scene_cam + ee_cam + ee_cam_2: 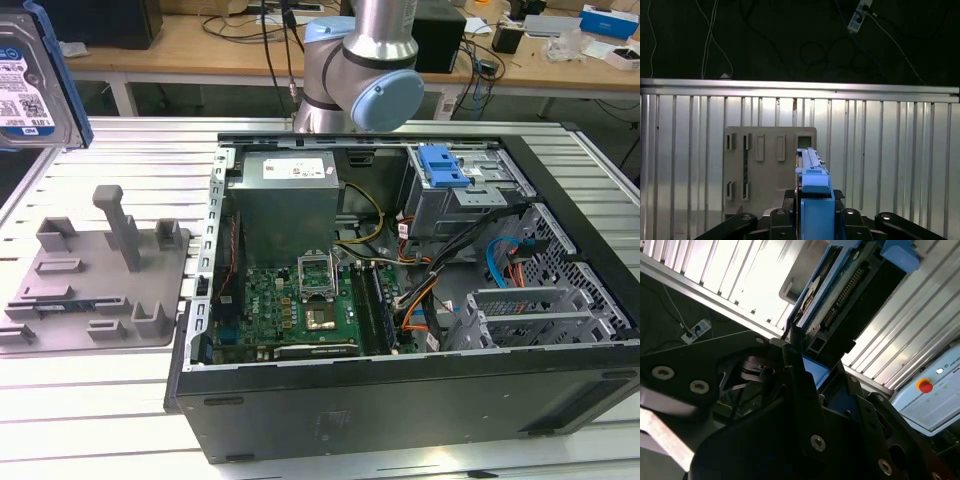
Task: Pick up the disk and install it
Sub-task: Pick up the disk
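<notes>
The disk (25,85), a silver drive with a white-and-blue label in a blue carrier, hangs high in the air at the exterior view's far left, above the grey tray (100,280). In the first wrist view the disk (812,182) stands edge-on over the tray (765,170), with my gripper (815,216) shut on its blue frame. The second wrist view looks along the disk (840,295) at its circuit board side and connector, and the gripper (820,375) clamps its near end between black fingers (795,357).
The open computer case (560,400) lies on the slatted metal table (90,400), with a motherboard, a power supply and cables inside. A blue latch (441,166) sits on the drive bay at the back right. The arm's joint (365,60) rises behind the case.
</notes>
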Controlling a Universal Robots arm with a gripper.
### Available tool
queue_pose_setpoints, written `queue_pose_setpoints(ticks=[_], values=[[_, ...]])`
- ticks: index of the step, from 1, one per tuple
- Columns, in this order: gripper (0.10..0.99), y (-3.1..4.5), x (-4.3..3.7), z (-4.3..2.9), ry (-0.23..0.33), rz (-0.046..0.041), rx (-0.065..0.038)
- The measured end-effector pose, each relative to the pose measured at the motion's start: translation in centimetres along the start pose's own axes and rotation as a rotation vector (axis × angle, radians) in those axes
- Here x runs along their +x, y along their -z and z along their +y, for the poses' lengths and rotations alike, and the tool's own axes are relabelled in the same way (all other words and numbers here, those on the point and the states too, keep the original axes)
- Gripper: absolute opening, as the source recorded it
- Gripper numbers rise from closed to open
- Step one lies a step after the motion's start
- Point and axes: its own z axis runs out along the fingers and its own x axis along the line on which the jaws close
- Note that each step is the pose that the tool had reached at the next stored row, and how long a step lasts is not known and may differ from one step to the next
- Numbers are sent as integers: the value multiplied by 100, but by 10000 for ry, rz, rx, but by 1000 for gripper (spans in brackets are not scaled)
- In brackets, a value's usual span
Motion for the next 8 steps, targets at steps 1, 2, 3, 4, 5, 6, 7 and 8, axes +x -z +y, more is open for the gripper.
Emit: queue_pose_setpoints(ticks=[1, 2, 3, 4, 5, 6, 7, 8], values=[[369, 25, 0, 0, 0, 0, 0], [369, 41, 1, 0, 0, 1, -1], [369, 48, 1, 0, 1, 0, -1], [369, 48, 1, 0, 0, 0, -1], [369, 48, 1, 0, 0, 0, 0], [369, 49, 1, 0, 1, 0, -1], [369, 49, 1, 0, 1, 1, -1], [369, 49, 1, 0, 0, 1, -1]])
